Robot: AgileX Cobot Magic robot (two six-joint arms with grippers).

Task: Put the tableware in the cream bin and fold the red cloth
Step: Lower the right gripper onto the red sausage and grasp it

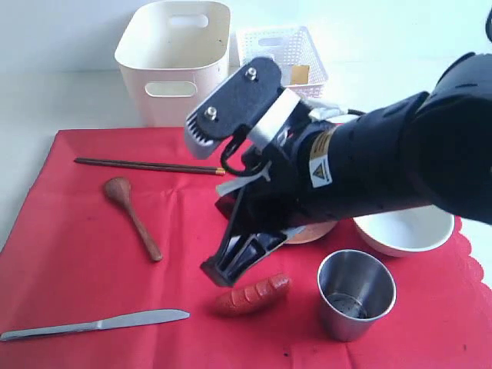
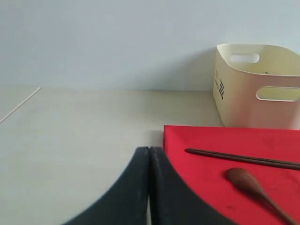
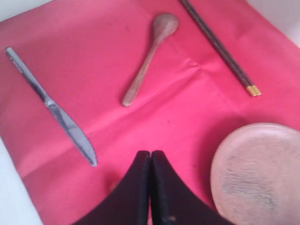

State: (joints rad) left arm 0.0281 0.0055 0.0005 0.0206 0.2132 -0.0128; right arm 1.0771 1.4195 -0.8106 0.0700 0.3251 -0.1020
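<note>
bin [image 1: 173,58]: nothing yet | chopsticks [image 1: 146,165], spoon [image 1: 132,215], knife [image 1: 96,324], plate [image 3: 258,173], bowl [image 1: 403,231], cup [image 1: 356,292] on unfolded cloth [image 1: 69,261] | left gripper [image 2: 149,187], right gripper [image 3: 150,187] closed, empty

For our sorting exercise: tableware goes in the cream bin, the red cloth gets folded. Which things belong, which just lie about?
Job: chopsticks, wooden spoon, knife, wooden plate, white bowl, steel cup, cream bin, red cloth.
Lying about: sausage, white lattice basket.

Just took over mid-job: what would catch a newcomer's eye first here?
The black right arm dominates, reaching across the bright red cloth with its right gripper shut and empty. On the cloth sit chopsticks, spoon, knife, steel cup and white bowl; the cream bin stands at its far edge.
</note>
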